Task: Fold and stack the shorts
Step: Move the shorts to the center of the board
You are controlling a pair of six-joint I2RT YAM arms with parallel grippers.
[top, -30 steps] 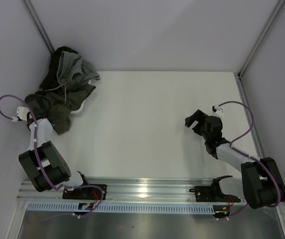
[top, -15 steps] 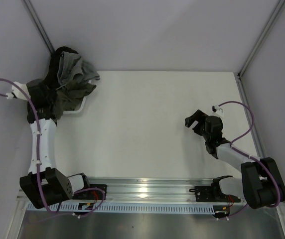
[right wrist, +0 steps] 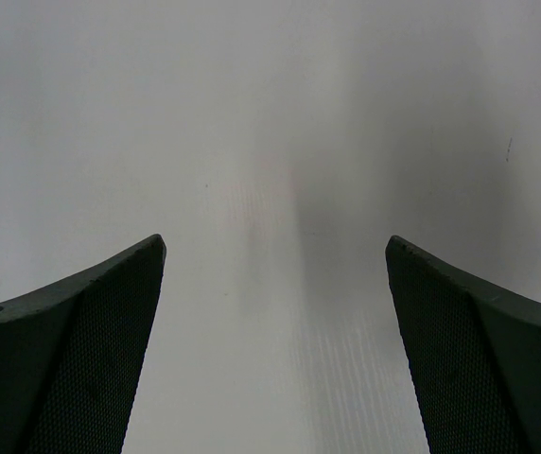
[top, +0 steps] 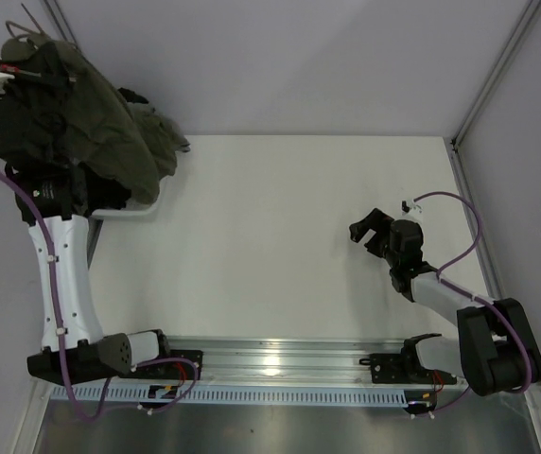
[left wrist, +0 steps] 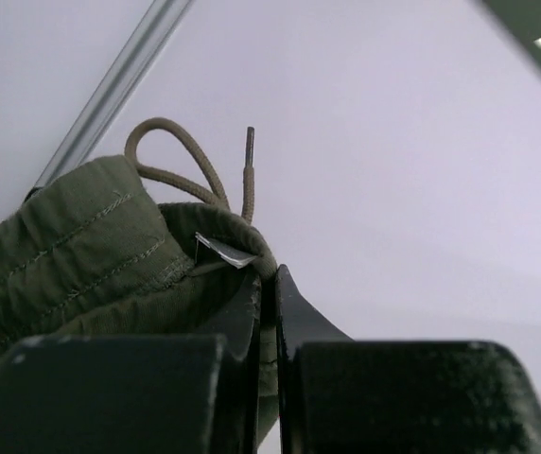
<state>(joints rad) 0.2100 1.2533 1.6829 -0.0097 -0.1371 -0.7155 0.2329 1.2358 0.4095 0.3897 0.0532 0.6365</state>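
My left gripper [left wrist: 266, 288] is shut on the waistband of the olive-green shorts [left wrist: 72, 251], with the drawstring loop [left wrist: 171, 161] sticking up beside the fingers. In the top view the left arm is raised high at the far left and the shorts [top: 95, 109] hang from the gripper [top: 25, 71] over the pile below. My right gripper [top: 365, 227] is open and empty, low over the bare white table at the right; its fingers [right wrist: 81, 322] show nothing between them.
A pile of other garments [top: 152, 142] lies in a white tray [top: 124, 214] at the table's far left corner. Metal frame posts [top: 77, 57] stand at the back corners. An aluminium rail [top: 280, 355] runs along the near edge.
My left arm has lifted from low beside the pile to high at the far left, pulling the olive-green shorts up off the pile. The right arm has not moved.
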